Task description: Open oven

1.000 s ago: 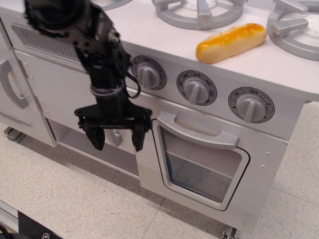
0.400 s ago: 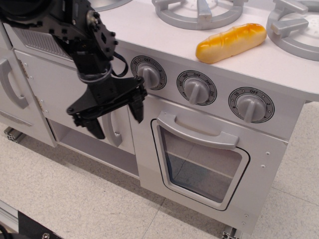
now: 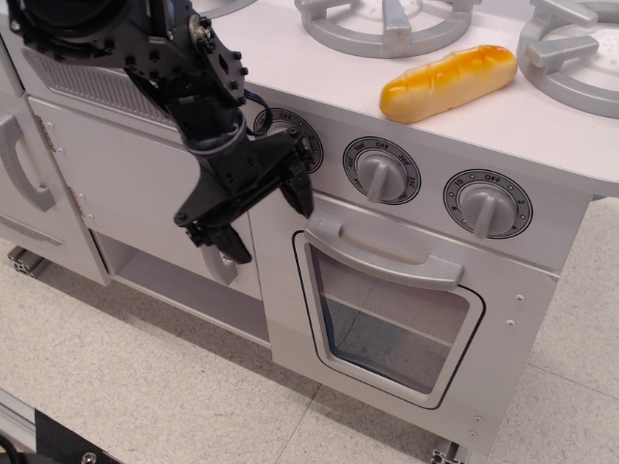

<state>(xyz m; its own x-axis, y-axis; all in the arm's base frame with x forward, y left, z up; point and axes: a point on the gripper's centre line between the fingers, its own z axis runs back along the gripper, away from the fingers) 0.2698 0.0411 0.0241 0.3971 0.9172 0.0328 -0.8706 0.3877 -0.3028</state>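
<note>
While the oven (image 3: 392,304) door sits fully shut below the knobs, your gripper (image 3: 268,220) hangs spread and empty just left of its bar handle (image 3: 382,253), so you've yet to grab it and pull.

Toy bread roll (image 3: 448,83) on the grey stovetop (image 3: 290,43), between two burner grates (image 3: 385,24)

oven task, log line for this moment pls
gripper: open, tilted, left of handle | contact: none | oven door: closed | phase: approach
</note>
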